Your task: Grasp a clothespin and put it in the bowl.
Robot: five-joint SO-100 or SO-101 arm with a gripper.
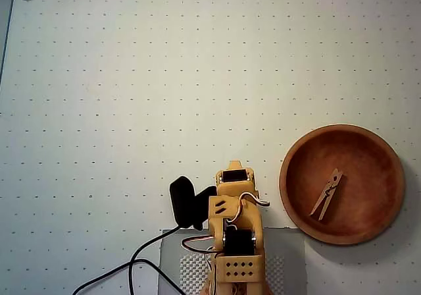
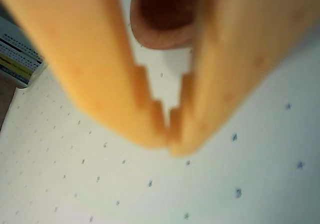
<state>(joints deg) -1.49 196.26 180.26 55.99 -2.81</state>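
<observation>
A light-tan wooden clothespin (image 1: 327,195) lies tilted inside the reddish-brown wooden bowl (image 1: 299,151) at the right of the overhead view. My orange arm is folded back at the bottom centre, left of the bowl and apart from it. In the wrist view my gripper (image 2: 169,136) fills the frame, its two orange fingers meeting at the tips with nothing between them. Part of the bowl (image 2: 160,34) shows blurred behind the fingers. The clothespin is hidden in the wrist view.
A white dotted mat (image 1: 164,78) covers the table. A black cable (image 1: 141,259) runs from the arm's base to the bottom left. A grey perforated base plate (image 1: 191,268) sits under the arm. Striped objects (image 2: 17,59) lie at the wrist view's left edge.
</observation>
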